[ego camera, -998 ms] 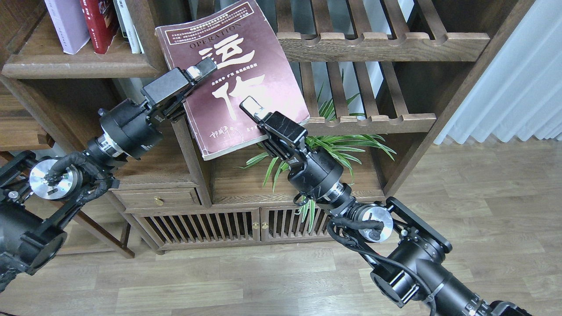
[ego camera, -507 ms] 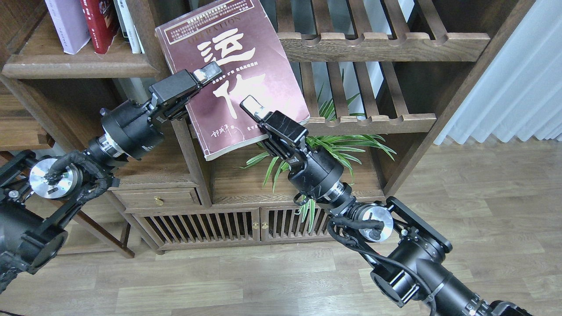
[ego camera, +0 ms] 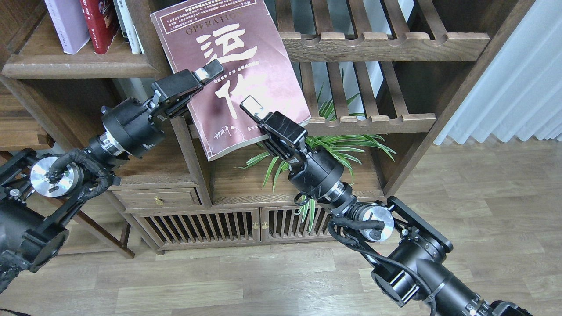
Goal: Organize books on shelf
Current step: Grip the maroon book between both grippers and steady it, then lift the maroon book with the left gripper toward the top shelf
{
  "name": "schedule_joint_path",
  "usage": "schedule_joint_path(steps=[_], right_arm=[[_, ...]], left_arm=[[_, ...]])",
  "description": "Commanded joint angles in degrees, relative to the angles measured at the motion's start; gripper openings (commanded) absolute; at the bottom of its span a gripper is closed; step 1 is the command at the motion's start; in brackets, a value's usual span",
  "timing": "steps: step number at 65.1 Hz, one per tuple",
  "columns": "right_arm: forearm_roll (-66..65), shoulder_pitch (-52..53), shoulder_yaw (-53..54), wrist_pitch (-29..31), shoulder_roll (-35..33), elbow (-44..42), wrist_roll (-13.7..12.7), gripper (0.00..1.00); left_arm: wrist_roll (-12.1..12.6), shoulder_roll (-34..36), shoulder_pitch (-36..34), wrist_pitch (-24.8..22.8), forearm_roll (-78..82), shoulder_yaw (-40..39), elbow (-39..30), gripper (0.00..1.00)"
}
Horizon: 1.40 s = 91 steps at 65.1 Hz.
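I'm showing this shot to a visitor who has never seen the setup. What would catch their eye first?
The big maroon book with white Chinese characters, held tilted in mid-air in front of the bookcase, upper centre. The left tool grips its left edge and the right tool its lower part. Behind, upper left, a pale book and a red book stand on the dark wooden shelf.

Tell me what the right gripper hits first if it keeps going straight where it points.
The right gripper points up-left across the large maroon paperback with white characters it grips; continuing likely meets the left gripper, though depth is unclear.
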Motion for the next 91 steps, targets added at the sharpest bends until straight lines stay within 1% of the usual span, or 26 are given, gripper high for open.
schedule_joint_path(steps=[1, 2, 3, 5, 6, 9, 16, 19, 30, 35, 40, 46, 50, 51, 54, 61, 77, 91], right_arm=[[-0.11, -0.01, 0.10, 0.00, 0.00, 0.00, 0.05, 0.16], [-0.28, -0.01, 0.10, 0.00, 0.00, 0.00, 0.05, 0.22], [-0.29, -0.01, 0.10, 0.00, 0.00, 0.00, 0.05, 0.26], [-0.29, -0.01, 0.10, 0.00, 0.00, 0.00, 0.13, 0.30], [-0.29, -0.01, 0.19, 0.00, 0.00, -0.09, 0.13, 0.33], [-0.37, -0.09, 0.19, 0.00, 0.00, -0.09, 0.13, 0.37], [-0.29, -0.18, 0.63, 0.00, 0.00, -0.09, 0.75, 0.39], [-0.29, -0.27, 0.72, 0.00, 0.00, -0.09, 0.92, 0.42], [-0.20, -0.27, 1.07, 0.00, 0.00, -0.17, 1.28, 0.59], [-0.02, -0.27, 1.68, 0.00, 0.00, -0.17, 1.71, 0.64], [-0.02, -0.45, 3.09, 0.00, 0.00, -0.17, 3.29, 0.65], [0.07, -0.53, 4.76, 0.00, 0.00, -0.17, 6.19, 0.67], [0.15, -0.62, 6.16, 0.00, 0.00, -0.26, 7.60, 0.69], [0.24, -0.62, 7.64, 0.00, 0.00, -0.26, 8.56, 0.71], [0.24, -0.62, 9.23, 0.00, 0.00, -0.26, 9.18, 0.74], [0.24, -0.97, 10.82, 0.00, 0.00, -0.35, 9.36, 0.77], [0.33, -1.24, 12.32, 0.00, 0.00, -0.96, 9.45, 0.77], [0.33, -1.15, 12.14, 0.00, 0.00, -0.96, 9.63, 0.77]], left_arm=[[-0.08, 0.05, 0.59, -0.01, -0.05, 0.06, 0.06, 0.04], [-0.07, 0.05, 0.59, -0.01, -0.05, 0.06, 0.15, 0.04], [-0.07, 0.05, 0.59, -0.01, -0.05, 0.06, 0.15, 0.04], [-0.07, 0.05, 0.59, -0.01, -0.05, 0.06, 0.15, 0.04], [-0.07, 0.05, 0.59, -0.01, -0.05, 0.06, 0.15, 0.04], [-0.07, 0.05, 0.59, -0.01, -0.05, 0.06, 0.15, 0.04], [-0.07, 0.05, 0.59, -0.01, -0.05, 0.06, 0.24, 0.04], [-0.07, 0.05, 0.59, -0.01, -0.05, 0.06, 0.33, 0.04], [-0.07, 0.05, 0.59, -0.01, -0.05, -0.20, 0.24, 0.04], [0.01, 0.31, 0.50, -0.01, -0.05, -0.29, 0.06, 0.04], [0.10, 0.84, 0.41, -0.01, 0.04, -0.38, -0.03, 0.04], [1.33, 3.91, 0.41, -0.01, 0.39, -0.12, -0.55, 0.04], [1.60, 5.49, 0.41, -0.01, 0.39, -0.20, -0.73, 0.04], [1.68, 7.67, 0.41, -0.01, 0.39, -0.29, -0.73, 0.04], [1.77, 10.41, 0.33, -0.01, 0.48, -0.20, -0.73, 0.04], [2.03, 14.98, 0.06, -0.01, 0.48, -0.12, -0.82, 0.04], [2.39, 23.33, -0.64, -0.01, 0.74, -0.56, -0.82, 0.04], [2.74, 31.59, -2.92, -0.01, 1.09, -0.56, -0.82, 0.04]])
